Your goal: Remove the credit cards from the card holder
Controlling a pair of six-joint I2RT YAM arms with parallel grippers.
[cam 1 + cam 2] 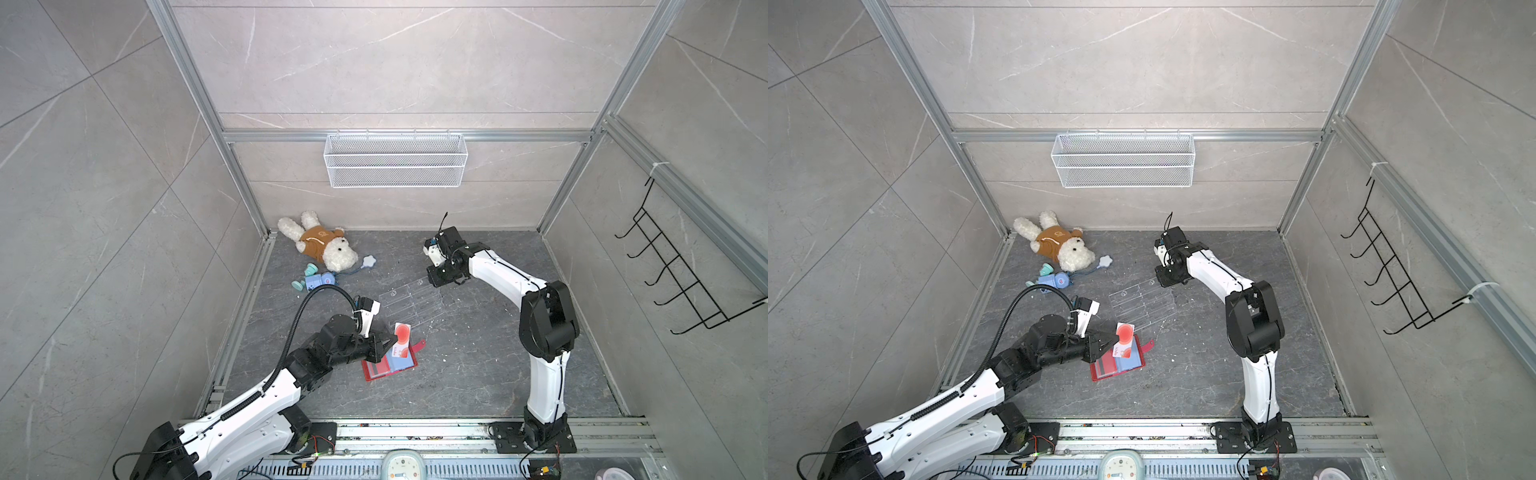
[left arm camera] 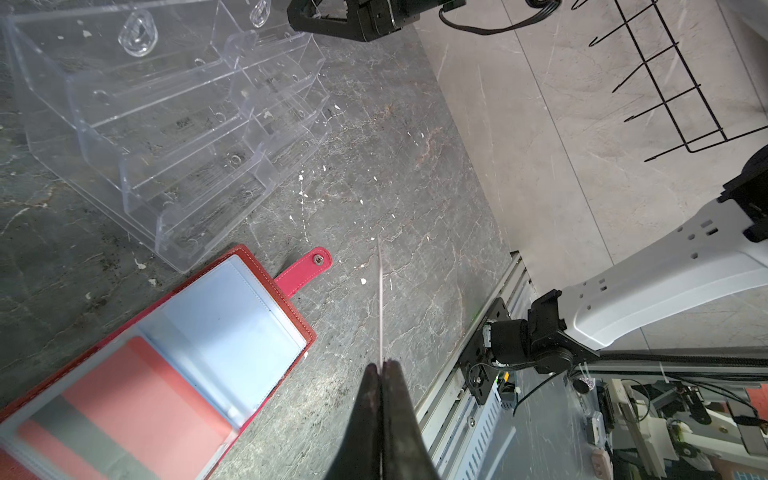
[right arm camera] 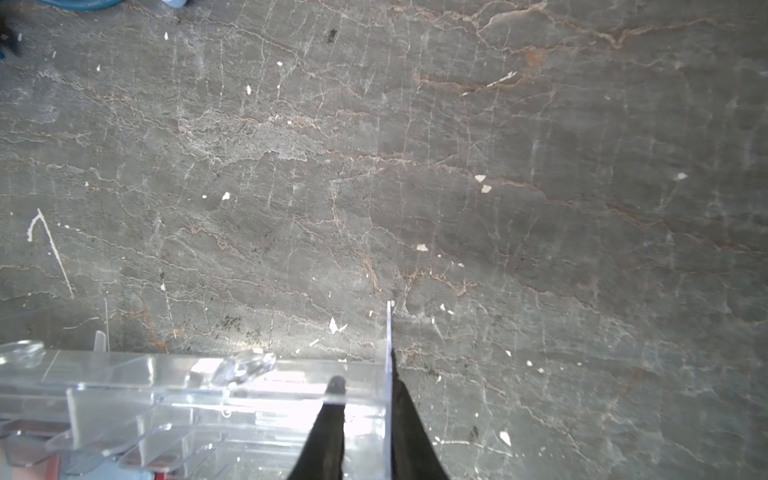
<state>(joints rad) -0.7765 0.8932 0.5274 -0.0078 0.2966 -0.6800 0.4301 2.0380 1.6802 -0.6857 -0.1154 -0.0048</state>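
Stone tabletop (image 1: 478,353), both top views: a dark veined slab inside grey tiled walls. We list a plush toy (image 1: 320,245) at the far left corner, well apart from the work.
Top views, card holder (image 1: 374,372): a red booklet lying open near the front, just beside the clear acrylic stand (image 1: 411,301).
Top views, left gripper (image 1: 388,341): over the holder's far page, jaws clenched on a credit card (image 1: 403,332), white with a red circle. A second red-circled face shows just below it, and we cannot tell whether that is a separate card.
Top views, right gripper (image 1: 433,279): at the stand's far end, well apart from the holder.
Left wrist view, held card (image 2: 380,299): edge-on, a thin line rising from the pinched jaws over bare stone, near the snap strap tab (image 2: 307,268). It appears free of the pale blue sleeves (image 2: 232,328).
Left wrist view, salmon-red rectangle (image 2: 137,386): behind a sleeve, likely another card left to pull.
Right wrist view, end wall (image 3: 389,340): the jaws stand narrowly parted astride this edge of the stand. Whether they pinch it we cannot tell.
Handling note: we judge the card thin and slippery. Keep the pinch firm, carry it clear of the holder, and lower it flat onto bare stone before letting go.
Writing: small red print on the lower card face in a top view, too small for us to read. Nothing else is legible.
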